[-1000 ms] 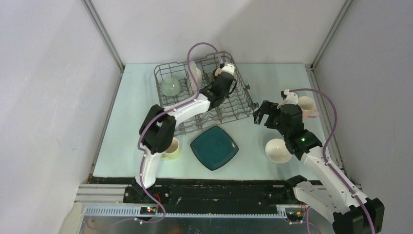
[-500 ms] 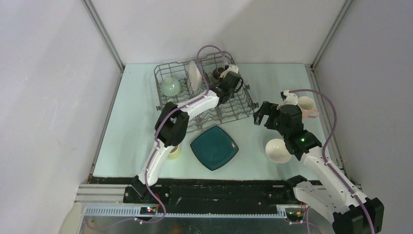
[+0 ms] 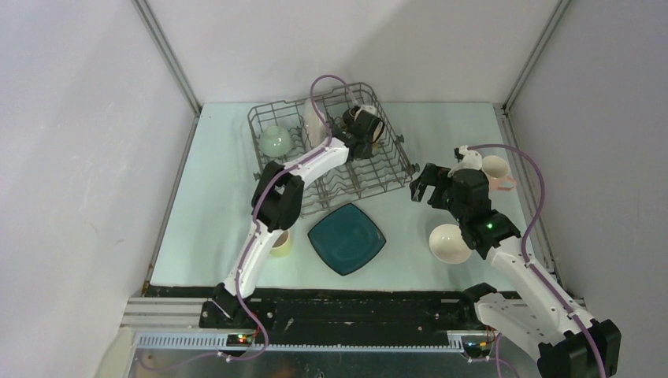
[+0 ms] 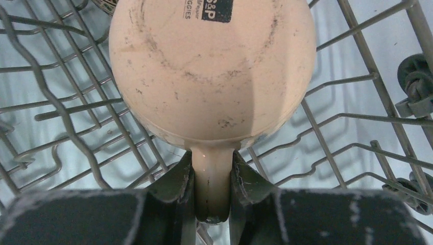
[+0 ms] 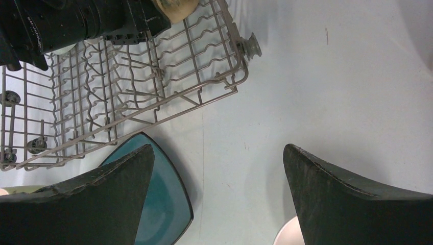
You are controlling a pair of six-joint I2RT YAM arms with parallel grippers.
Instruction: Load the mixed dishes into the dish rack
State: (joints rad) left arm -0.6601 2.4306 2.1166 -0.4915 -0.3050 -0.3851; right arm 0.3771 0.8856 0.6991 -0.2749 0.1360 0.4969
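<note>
My left gripper (image 4: pixel 213 166) pinches the tan ceramic mug (image 4: pixel 212 71) by its handle, grey wire dish rack (image 4: pixel 352 127) just beneath, while my right gripper (image 5: pixel 218 148) hangs spread beside the dark teal square plate (image 5: pixel 163 201)

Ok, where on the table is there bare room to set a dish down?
The table is bare left of the dish rack, out to the table's left edge, and at the far right between the rack and the pink mug. In front it is crowded: yellow mug, teal plate, white bowl, right gripper.
</note>
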